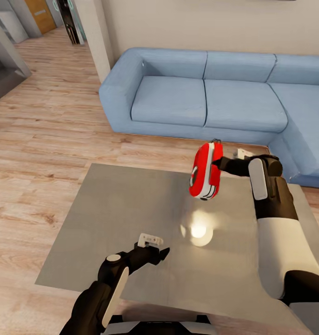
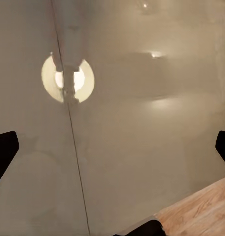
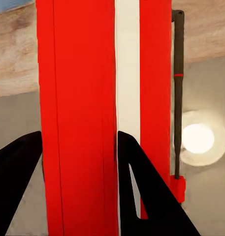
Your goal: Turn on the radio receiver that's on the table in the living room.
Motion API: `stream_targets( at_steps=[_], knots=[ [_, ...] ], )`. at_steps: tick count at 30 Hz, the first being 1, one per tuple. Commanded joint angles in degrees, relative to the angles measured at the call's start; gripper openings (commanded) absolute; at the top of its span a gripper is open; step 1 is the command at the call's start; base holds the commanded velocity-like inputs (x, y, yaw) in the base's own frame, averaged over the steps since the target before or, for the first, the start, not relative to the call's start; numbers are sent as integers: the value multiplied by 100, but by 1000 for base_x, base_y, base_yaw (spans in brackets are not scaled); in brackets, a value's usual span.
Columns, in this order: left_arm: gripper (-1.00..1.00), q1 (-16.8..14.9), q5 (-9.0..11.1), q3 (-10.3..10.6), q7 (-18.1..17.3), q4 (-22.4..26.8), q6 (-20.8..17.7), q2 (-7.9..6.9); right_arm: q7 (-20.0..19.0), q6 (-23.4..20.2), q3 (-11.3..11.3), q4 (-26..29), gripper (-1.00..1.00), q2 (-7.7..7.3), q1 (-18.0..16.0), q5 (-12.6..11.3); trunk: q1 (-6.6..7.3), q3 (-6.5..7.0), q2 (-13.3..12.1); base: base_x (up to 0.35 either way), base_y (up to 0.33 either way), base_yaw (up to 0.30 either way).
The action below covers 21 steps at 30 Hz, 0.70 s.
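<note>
Long blue fabric sofa (image 1: 215,93) behind the glossy grey rectangular table (image 1: 117,209). Small red white-trimmed radio receiver (image 1: 207,170) is held above the table, clamped by the right gripper (image 3: 80,147). Left gripper (image 1: 152,249) empty, fingers wide. Suggest: hold radio steady, bring left fingertip to dial side, press gently.
</note>
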<state>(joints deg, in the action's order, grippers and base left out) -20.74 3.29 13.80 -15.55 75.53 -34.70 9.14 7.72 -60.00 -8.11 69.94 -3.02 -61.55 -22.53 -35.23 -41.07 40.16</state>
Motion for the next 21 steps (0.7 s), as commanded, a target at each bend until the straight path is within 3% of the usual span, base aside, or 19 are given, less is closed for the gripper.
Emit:
stream_targets(
  at_steps=[1, 2, 3, 4, 6, 11, 21],
  knots=[
    [100, 0, 5, 0, 1, 2, -1, 0, -301, 0, 1, 2, -100, -135, 19, -62, 0, 0, 0, 0, 0, 0],
    [100, 0, 9, 0, 0, 3, -6, 0, -793, 0, 3, -9, -100, -324, 57, -99, 0, 0, 0, 0, 0, 0],
    [100, 0, 10, 0, 0, 4, -7, 0, -961, 0, 3, -15, -100, -382, 73, -105, 0, 0, 0, 0, 0, 0],
    [100, 0, 12, 0, 0, 5, -9, 0, -1422, 0, 3, -28, -100, -533, 129, -93, 0, 0, 0, 0, 0, 0],
    [100, 0, 13, 0, 2, 8, -13, 0, -1954, 0, 3, -23, -100, -700, 309, -67, 0, 0, 0, 0, 0, 0],
    [100, 0, 14, 0, 6, 13, -66, 0, -2217, 0, 4, -18, -100, -782, 577, -45, 0, 0, 0, 0, 0, 0],
    [100, -4, 14, 0, 2, 14, -90, 0, -2265, 0, 3, 39, -100, -798, 884, -41, 0, 0, 0, 0, 0, 0]
  ],
)
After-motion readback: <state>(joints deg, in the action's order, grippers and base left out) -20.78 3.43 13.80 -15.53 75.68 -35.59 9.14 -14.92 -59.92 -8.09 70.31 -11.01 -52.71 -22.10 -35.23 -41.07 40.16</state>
